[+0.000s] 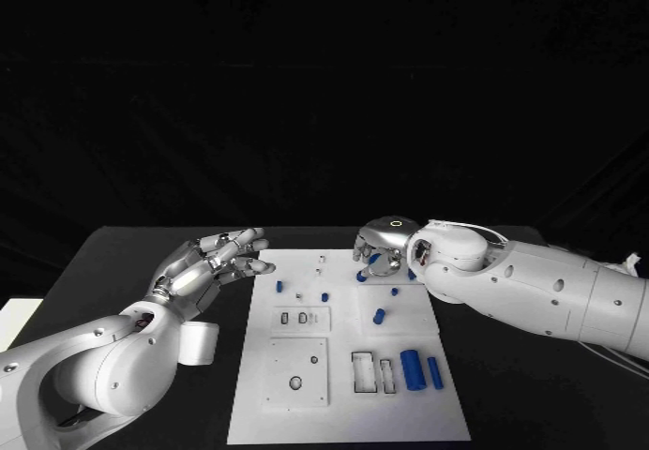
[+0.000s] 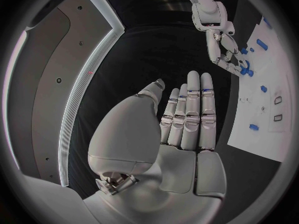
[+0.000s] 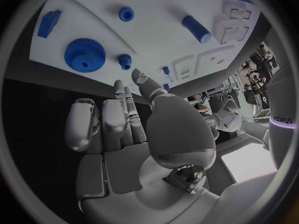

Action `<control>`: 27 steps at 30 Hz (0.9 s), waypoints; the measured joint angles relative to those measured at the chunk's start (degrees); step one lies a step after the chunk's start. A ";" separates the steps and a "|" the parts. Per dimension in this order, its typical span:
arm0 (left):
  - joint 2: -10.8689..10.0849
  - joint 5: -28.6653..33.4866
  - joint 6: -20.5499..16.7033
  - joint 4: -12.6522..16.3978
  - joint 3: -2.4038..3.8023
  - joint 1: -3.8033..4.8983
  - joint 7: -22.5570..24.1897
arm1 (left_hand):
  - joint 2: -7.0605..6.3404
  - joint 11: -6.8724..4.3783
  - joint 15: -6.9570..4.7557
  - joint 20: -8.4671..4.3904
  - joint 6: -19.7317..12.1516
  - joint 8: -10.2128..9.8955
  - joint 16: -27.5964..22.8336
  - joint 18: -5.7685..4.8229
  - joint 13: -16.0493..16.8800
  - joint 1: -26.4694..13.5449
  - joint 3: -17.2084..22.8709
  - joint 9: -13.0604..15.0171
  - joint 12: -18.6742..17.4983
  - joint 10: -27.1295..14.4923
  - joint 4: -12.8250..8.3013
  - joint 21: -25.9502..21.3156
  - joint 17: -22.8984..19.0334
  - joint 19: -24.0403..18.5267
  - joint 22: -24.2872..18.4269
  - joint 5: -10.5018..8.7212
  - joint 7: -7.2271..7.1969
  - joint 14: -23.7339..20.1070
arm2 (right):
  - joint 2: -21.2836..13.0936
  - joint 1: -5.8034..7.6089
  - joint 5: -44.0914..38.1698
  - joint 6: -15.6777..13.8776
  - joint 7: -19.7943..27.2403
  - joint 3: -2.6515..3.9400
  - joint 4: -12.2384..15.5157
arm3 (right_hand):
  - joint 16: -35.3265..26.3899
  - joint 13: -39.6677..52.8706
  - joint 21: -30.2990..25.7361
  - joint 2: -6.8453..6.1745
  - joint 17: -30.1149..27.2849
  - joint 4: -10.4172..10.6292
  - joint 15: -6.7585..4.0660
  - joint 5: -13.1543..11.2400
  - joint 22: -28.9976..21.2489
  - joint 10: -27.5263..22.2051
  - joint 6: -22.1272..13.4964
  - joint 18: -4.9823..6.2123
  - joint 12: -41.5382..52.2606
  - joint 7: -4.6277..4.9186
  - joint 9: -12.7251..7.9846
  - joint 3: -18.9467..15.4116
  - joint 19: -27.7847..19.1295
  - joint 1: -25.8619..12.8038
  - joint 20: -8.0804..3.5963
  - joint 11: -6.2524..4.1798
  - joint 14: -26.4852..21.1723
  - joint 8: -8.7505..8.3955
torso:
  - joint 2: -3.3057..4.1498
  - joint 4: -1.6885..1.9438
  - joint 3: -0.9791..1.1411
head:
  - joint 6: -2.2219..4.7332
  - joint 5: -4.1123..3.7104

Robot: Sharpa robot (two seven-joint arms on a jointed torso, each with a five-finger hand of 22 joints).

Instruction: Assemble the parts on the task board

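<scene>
Task board mid-table; left hand unclenched beside left edge, right hand curled, over far end.

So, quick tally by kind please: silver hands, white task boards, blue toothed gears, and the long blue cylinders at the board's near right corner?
Silver hands, left hand and right hand: 2
White task board: 1
Blue toothed gears: 2
Long blue cylinders: 2
Total: 7

No readable text, label or number on the task board.
</scene>
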 measured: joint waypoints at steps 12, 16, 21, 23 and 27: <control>-0.16 0.17 -0.01 0.01 0.00 0.03 -0.05 | 0.00 -0.01 0.00 0.20 -0.20 0.00 0.00 0.00 -0.05 0.00 0.00 0.00 0.00 -0.41 0.00 0.00 0.24 -0.20 0.00 0.00 0.20 0.00 | 0.45 -0.07 -1.90 2.48 -0.75 0.00 -0.70 | 0.37 0.00 0.40 -0.19 0.25 0.54 0.00 -0.35 0.18 -0.51 0.00 0.00 0.00 0.00 -0.04 0.24 -0.20 0.22 0.20 0.11 0.00 0.00 | 0.66 0.25 -0.04 | -0.03 -0.19; -0.18 0.20 -0.01 0.02 0.00 0.03 -0.08 | 0.00 0.05 0.00 0.20 -0.20 -0.22 0.00 0.00 -0.05 0.00 0.00 0.01 0.00 -0.78 0.00 0.00 0.30 -0.20 -0.03 0.00 0.20 0.00 | 0.56 -0.10 -2.15 3.01 -0.77 0.00 -0.87 | 0.50 0.00 0.47 0.87 0.36 1.08 0.20 -1.45 0.32 -0.70 0.00 0.00 0.00 0.00 -0.04 1.01 -0.42 1.28 0.41 0.31 0.21 0.00 | 0.81 0.27 -0.08 | -0.03 -0.28; -0.17 0.22 -0.01 -0.04 0.00 0.04 -0.12 | 0.01 0.02 0.00 0.20 -0.20 -0.22 0.00 0.00 -0.04 0.01 0.00 0.01 0.00 -0.83 0.00 0.00 0.39 -0.20 -0.05 -0.20 0.20 0.00 | 0.67 -0.13 -2.30 3.68 -0.77 0.00 -1.12 | 0.71 0.00 0.80 1.57 0.57 1.66 0.20 -3.80 0.57 -0.72 0.00 0.00 0.00 0.00 -0.04 2.65 -0.62 1.97 0.61 0.32 0.21 0.00 | 0.99 0.30 -0.08 | 0.06 -0.37; -0.17 0.23 -0.01 -0.07 0.00 0.04 -0.15 | 0.01 0.09 0.00 0.20 -0.22 -0.22 0.00 0.00 -0.04 0.01 0.00 0.01 0.00 -0.90 0.00 0.00 0.39 -0.20 -0.05 -0.20 0.22 0.00 | 0.74 -0.15 -2.31 3.94 -0.77 0.00 -1.24 | 0.93 0.01 0.80 1.62 0.57 1.84 0.20 -4.01 0.57 -0.72 0.04 0.01 0.00 0.04 -0.04 2.83 -0.62 2.02 0.61 0.32 0.21 0.00 | 1.06 0.32 -0.08 | 0.09 -0.41; -0.16 0.24 -0.02 -0.13 0.00 0.04 -0.22 | 0.01 0.20 0.00 0.20 -0.41 -0.22 0.00 -0.01 -0.04 0.01 0.00 0.01 0.00 -1.02 0.00 0.00 0.45 -0.20 -0.04 -0.20 0.40 0.00 | 0.99 -0.21 -2.27 4.38 -0.70 0.00 -1.62 | 0.93 0.00 1.06 1.62 0.57 2.18 0.20 -4.03 0.66 -0.71 0.31 0.00 0.00 0.31 -0.04 3.49 -0.62 2.02 0.61 0.32 0.21 0.00 | 1.16 0.36 -0.08 | 0.12 -0.44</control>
